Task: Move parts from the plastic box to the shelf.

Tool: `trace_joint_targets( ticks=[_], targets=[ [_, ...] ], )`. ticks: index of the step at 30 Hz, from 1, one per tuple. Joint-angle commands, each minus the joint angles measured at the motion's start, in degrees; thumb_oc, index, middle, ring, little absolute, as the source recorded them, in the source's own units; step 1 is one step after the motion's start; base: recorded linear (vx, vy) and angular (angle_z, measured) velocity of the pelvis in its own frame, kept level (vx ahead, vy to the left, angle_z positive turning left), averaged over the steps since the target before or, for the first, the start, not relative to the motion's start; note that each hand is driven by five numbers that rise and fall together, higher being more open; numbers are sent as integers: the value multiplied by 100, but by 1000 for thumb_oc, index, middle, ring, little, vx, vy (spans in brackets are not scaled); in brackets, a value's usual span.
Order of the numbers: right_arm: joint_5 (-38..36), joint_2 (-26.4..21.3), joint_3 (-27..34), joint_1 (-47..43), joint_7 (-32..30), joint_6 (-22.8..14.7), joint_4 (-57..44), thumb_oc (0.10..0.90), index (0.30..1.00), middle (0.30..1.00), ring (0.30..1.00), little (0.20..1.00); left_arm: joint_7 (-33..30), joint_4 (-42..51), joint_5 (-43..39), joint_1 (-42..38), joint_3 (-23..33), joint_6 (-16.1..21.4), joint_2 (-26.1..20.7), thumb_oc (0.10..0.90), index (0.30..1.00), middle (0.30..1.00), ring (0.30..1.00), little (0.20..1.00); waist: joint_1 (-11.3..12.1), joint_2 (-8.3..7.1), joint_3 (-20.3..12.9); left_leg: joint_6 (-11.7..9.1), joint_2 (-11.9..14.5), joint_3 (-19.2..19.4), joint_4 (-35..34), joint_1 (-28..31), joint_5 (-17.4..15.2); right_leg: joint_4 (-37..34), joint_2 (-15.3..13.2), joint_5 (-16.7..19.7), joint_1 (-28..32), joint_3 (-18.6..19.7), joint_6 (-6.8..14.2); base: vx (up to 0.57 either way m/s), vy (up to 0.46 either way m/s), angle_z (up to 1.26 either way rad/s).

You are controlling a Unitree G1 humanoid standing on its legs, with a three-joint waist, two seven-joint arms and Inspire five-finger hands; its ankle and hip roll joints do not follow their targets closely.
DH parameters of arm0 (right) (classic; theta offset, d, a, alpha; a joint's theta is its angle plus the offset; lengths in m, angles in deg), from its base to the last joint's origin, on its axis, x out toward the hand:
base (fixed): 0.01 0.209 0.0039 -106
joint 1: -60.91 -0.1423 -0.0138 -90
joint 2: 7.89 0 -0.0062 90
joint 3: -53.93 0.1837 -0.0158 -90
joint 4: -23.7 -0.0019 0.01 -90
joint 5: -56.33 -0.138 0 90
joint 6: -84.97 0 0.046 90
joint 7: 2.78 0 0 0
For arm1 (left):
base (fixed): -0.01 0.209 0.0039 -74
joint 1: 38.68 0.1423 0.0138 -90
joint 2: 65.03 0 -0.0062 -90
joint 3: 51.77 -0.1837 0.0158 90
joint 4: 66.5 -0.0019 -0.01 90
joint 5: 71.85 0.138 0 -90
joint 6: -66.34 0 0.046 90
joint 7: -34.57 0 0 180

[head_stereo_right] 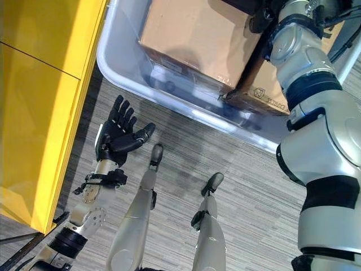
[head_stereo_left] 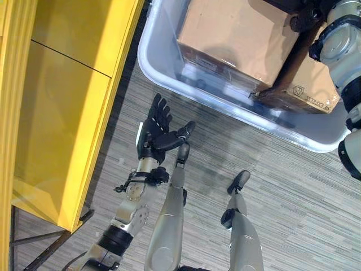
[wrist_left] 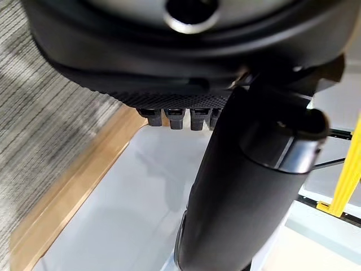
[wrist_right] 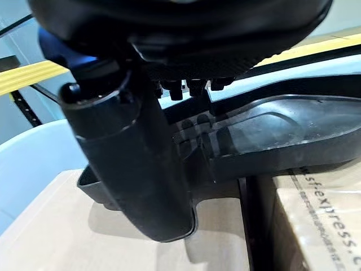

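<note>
Boxes (head_stereo_left: 240,34) of brown cardboard are being kept inside the clear plastic tub (head_stereo_left: 169,79) in the left eye view, beside the yellow shelf (head_stereo_left: 62,113), while the left hand (head_stereo_left: 158,130) is being held over the carpet, fingers spread, holding nothing. In the right wrist view, a black moulded part (wrist_right: 271,135) is being reached for by the right hand (wrist_right: 127,169) above the boxes; the hand is still open.

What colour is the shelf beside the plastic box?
The shelf is yellow, clearest in the left eye view.
</note>
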Motion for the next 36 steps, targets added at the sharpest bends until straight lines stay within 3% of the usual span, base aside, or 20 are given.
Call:
trace_joint_targets(
  ticks=[1,2,3,11,20,25,29,36],
  targets=[
    [-169,-275,-456,-870,-179,-127,113,643,640,640,640,640,239,897,-5,72,-236,392,-175,900,1000,1000,1000,1000,-34,-68,-374,92,-143,197,143,15,-335,-10,-20,-632,1420,132,336,3,-15,3],
    [-178,-265,-431,-839,-164,-131,123,602,583,583,583,583,240,892,3,71,-245,386,-168,900,1000,1000,1000,1000,-20,-54,-375,97,-153,190,147,21,-334,-10,-20,-639,1429,127,333,2,-9,4],
    [-192,-244,-409,-814,-138,-130,147,400,300,300,300,300,243,890,0,67,-249,387,-167,900,1000,1000,1000,1000,-6,-42,-374,100,-159,185,157,15,-338,-10,-23,-653,1442,125,336,0,-11,6],
    [-71,-171,-302,-518,-89,-105,186,400,300,300,300,300,252,817,-12,53,-250,389,-118,900,1000,1000,1000,1000,45,5,-372,112,-182,150,176,60,-339,-10,0,-709,1521,82,323,-1,-1,1],
    [173,-12,-137,-151,-196,-107,-311,400,300,300,300,300,311,741,-13,38,-242,329,-209,900,1000,1000,1000,1000,-17,-106,-490,93,-126,144,298,336,-382,-10,78,-713,1829,63,277,-42,-2,2],
    [400,-27,32,152,-265,-150,-1183,400,300,300,300,300,384,748,-15,228,-78,245,-377,900,1000,1000,1000,1000,-194,-307,-841,28,39,194,186,822,-323,-10,127,-656,2144,50,246,-33,6,2],
    [514,-255,375,658,-190,-259,-2613,400,300,300,300,300,511,775,-8,576,182,152,-489,900,1000,1000,1000,1000,-373,-470,-1148,-15,222,291,13,1274,-272,-10,156,-631,2390,94,235,-16,1,-11],
    [510,-823,909,1490,98,-468,-4312,400,300,300,300,300,606,782,262,867,468,37,-622,900,1000,1000,1000,1000,-582,-524,-1400,-62,372,439,-153,1670,-223,-10,153,-645,2571,156,239,-6,4,-8]
  ],
)
